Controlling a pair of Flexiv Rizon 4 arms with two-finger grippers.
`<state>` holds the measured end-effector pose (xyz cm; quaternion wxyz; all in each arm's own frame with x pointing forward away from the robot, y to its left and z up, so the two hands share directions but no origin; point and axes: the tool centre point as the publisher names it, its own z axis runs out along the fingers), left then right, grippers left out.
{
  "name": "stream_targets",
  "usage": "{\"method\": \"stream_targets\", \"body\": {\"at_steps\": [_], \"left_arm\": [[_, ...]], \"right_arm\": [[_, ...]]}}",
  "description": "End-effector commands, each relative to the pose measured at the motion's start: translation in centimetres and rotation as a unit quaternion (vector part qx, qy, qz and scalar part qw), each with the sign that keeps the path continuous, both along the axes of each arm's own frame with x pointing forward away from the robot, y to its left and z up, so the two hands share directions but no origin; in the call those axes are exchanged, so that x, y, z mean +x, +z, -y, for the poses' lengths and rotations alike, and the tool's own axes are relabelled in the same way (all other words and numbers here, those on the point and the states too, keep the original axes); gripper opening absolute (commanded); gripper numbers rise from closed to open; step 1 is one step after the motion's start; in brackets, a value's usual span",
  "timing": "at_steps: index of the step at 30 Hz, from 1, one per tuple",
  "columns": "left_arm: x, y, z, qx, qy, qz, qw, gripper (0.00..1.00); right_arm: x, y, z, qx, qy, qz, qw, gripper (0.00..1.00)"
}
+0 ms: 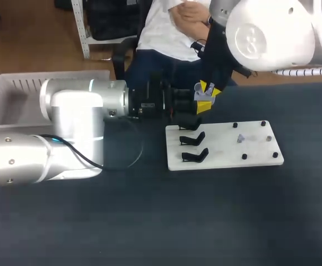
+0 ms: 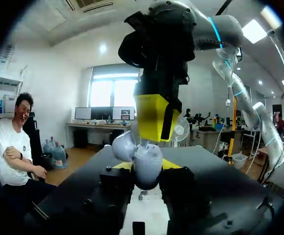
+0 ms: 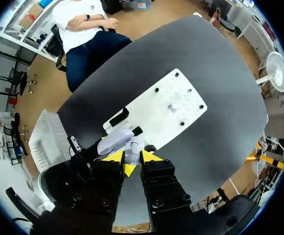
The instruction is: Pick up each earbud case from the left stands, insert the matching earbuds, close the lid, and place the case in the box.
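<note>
Your left gripper (image 2: 145, 165) holds the lavender earbud case (image 2: 147, 171) with its lid open. The jaws are closed on the case body from both sides, above the tabletop (image 1: 149, 221) near the far left corner of the white board (image 1: 227, 147). Your right gripper (image 3: 130, 157) hangs directly over the open case; its jaws grip something there. Black stands (image 1: 194, 156) rise from the board's left part. The white box (image 1: 5, 94) lies well apart, beside your left arm.

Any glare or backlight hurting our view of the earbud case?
Left wrist view: window and ceiling lights blaze behind, yet the earbud case reads fine. Head view: right arm's white housing is the brightest patch. Right wrist view: even light, no glare on it.
</note>
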<state>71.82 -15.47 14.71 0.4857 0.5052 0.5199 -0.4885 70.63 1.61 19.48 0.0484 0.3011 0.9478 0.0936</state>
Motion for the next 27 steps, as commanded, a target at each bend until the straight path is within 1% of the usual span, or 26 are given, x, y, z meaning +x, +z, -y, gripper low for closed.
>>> {"method": "stream_targets", "body": {"at_steps": [1,14,15,16,17,18,20,23,24,26,27], "left_arm": [[0.2,0.0,0.0,0.001,-0.001,-0.001,1.000,0.00],[0.2,0.0,0.0,0.001,-0.001,-0.001,1.000,0.00],[0.2,0.0,0.0,0.001,-0.001,-0.001,1.000,0.00],[0.2,0.0,0.0,0.001,-0.001,-0.001,1.000,0.00],[0.2,0.0,0.0,0.001,-0.001,-0.001,1.000,0.00],[0.2,0.0,0.0,0.001,-0.001,-0.001,1.000,0.00],[0.2,0.0,0.0,0.001,-0.001,-0.001,1.000,0.00],[0.2,0.0,0.0,0.001,-0.001,-0.001,1.000,0.00],[0.2,0.0,0.0,0.001,-0.001,-0.001,1.000,0.00],[0.2,0.0,0.0,0.001,-0.001,-0.001,1.000,0.00],[0.2,0.0,0.0,0.001,-0.001,-0.001,1.000,0.00]], "right_arm": [[0.3,-0.3,-0.3,-0.002,0.003,-0.006,1.000,0.00],[0.2,-0.6,-0.2,0.000,0.006,-0.013,1.000,0.00],[0.1,-0.5,-0.3,-0.003,0.008,-0.012,1.000,0.21],[0.0,-0.5,-0.4,-0.003,0.009,-0.012,1.000,0.32],[0.0,-0.5,-0.4,-0.003,0.011,-0.012,1.000,0.38],[0.0,-0.5,-0.5,-0.003,0.012,-0.012,1.000,0.42],[-0.1,-0.4,-0.5,-0.001,0.014,-0.011,1.000,0.47],[-0.3,-0.3,-0.6,0.006,0.018,-0.006,1.000,0.48],[-0.6,0.1,-0.7,0.010,0.024,0.004,1.000,0.49],[-1.1,0.6,-0.6,0.012,0.042,0.018,0.999,0.58],[-1.5,0.8,-0.6,0.008,0.061,0.031,0.998,0.62]]}}
